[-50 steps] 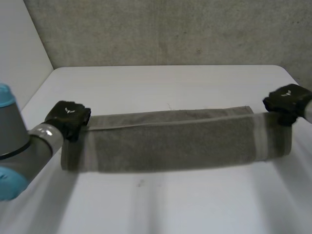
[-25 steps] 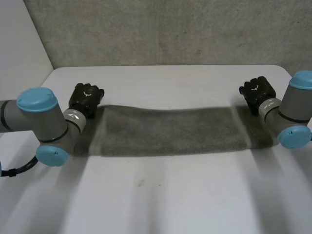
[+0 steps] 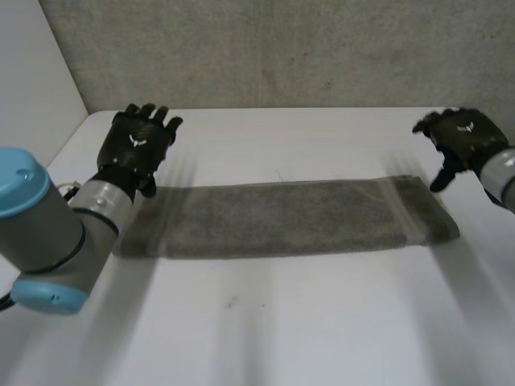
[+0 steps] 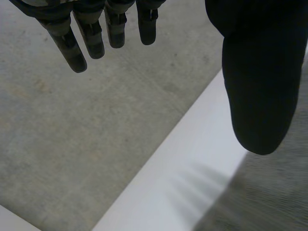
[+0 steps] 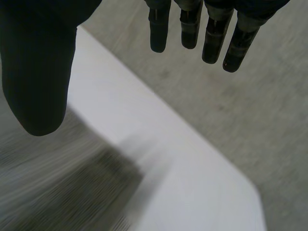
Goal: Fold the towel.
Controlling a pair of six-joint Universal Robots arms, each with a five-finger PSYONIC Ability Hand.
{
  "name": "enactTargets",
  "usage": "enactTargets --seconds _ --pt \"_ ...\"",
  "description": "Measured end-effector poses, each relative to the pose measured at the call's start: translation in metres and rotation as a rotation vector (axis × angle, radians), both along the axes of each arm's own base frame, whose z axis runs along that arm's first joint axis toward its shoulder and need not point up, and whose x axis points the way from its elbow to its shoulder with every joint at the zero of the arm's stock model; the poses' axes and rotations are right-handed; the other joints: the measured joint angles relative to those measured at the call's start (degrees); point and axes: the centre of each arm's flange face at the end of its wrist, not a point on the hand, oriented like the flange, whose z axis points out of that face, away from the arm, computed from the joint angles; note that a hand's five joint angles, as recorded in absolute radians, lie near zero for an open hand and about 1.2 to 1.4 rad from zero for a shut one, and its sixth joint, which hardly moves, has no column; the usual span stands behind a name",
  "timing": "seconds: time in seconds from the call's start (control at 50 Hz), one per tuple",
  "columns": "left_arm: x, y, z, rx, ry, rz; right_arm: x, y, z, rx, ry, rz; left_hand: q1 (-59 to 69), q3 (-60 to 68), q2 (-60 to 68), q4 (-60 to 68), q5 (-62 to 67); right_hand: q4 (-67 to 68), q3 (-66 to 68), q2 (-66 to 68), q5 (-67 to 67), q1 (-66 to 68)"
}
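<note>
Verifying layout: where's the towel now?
Head view: the towel lies as a long strip across the table, its ends beside the open left hand and right hand.

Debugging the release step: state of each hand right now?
Left hand: open, fingers straight, holding nothing.
Right hand: open, holding nothing, clear of the towel.

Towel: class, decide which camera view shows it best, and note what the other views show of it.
The head view: the whole grey towel lies as one long strip on the white table. Each wrist view catches part of one end, beside that hand's thumb.
</note>
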Motion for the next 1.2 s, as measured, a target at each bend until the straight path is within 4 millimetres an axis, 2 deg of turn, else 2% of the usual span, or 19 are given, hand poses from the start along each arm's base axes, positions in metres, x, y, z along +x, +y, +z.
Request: enactTargets --seconds 0.14,0.18,0.28,0.3,0.4,0.52,0.62,0.72,0.76,0.86,0.92,1.06,1.08,1.12,1.2 --pt "0.001 0.024 -0.009 0.056 0.01 -0.023 -0.023 0.018 -0.025 0.127 -0.001 0.022 0.0 0.01 -0.02 -0.06 -0.01 4.12 5.08 3.64 3.87 2.96" --pt "0.001 0.03 -0.012 0.083 0.032 -0.029 -0.03 0.023 -0.038 0.165 0.007 0.044 0.0 0.01 -0.03 -0.06 -0.01 9.81 11.01 8.42 8.65 9.06" --pt "0.001 0.033 -0.014 0.112 0.066 -0.029 -0.035 0.026 -0.053 0.194 0.019 0.076 0.0 0.01 -0.03 -0.06 -0.01 14.89 16.1 14.15 13.09 14.16" --pt "0.001 0.033 -0.015 0.125 0.086 -0.029 -0.038 0.027 -0.065 0.206 0.03 0.098 0.0 0.01 -0.03 -0.06 -0.01 17.55 18.66 17.22 15.61 16.88" --pt "0.001 0.032 -0.016 0.141 0.109 -0.027 -0.04 0.023 -0.08 0.212 0.04 0.112 0.0 0.01 -0.03 -0.06 -0.01 19.25 20.48 18.75 17.41 18.1" --pt "0.001 0.032 -0.017 0.146 0.113 -0.027 -0.041 0.018 -0.089 0.2 0.049 0.109 0.0 0.01 -0.04 -0.06 -0.01 22.13 23.3 21.68 19.91 21.48" --pt "0.001 0.032 -0.018 0.147 0.111 -0.027 -0.043 0.012 -0.094 0.172 0.058 0.103 0.0 0.01 -0.06 -0.06 -0.01 29.74 30.95 29.68 27.3 29.08" --pt "0.001 0.032 -0.019 0.149 0.109 -0.027 -0.045 0.005 -0.098 0.135 0.069 0.093 0.0 0.01 -0.06 -0.06 -0.01 49.02 50.0 49.12 45.13 45.05" --pt "0.001 0.032 -0.019 0.149 0.109 -0.028 -0.046 0.003 -0.098 0.125 0.073 0.086 0.0 0.01 -0.06 -0.06 -0.02 53.61 54.51 53.01 47.92 45.36" --pt "0.001 0.032 -0.019 0.15 0.108 -0.028 -0.051 -0.004 -0.099 0.106 0.087 0.053 0.0 0.01 -0.06 -0.06 -0.01 54.9 55.59 53.49 48.05 45.36" --pt "0.001 0.033 -0.02 0.152 0.108 -0.027 -0.063 -0.011 -0.098 0.095 0.102 -0.005 0.0 0.01 -0.06 -0.06 -0.02 54.9 55.62 53.49 48.05 45.36" --pt "0.003 0.034 -0.021 0.156 0.106 -0.025 -0.115 -0.029 -0.087 0.068 0.133 -0.176 0.0 0.01 -0.07 -0.06 -0.02 55.09 55.62 53.49 48.05 45.36" --pt "0.003 0.034 -0.021 0.157 0.106 -0.024 -0.133 -0.034 -0.082 0.055 0.144 -0.222 0.0 0.01 -0.07 -0.06 -0.02 55.09 55.62 53.49 48.05 45.36" --pt "0.003 0.034 -0.021 0.158 0.105 -0.023 -0.151 -0.04 -0.074 0.038 0.161 -0.269 0.0 0.01 -0.07 -0.06 -0.01 55.09 55.63 53.49 48.05 45.36" --pt "0.004 0.035 -0.021 0.159 0.105 -0.021 -0.172 -0.045 -0.061 0.013 0.187 -0.319 0.0 0.01 -0.07 -0.06 -0.01 55.09 55.62 53.49 48.07 45.36"
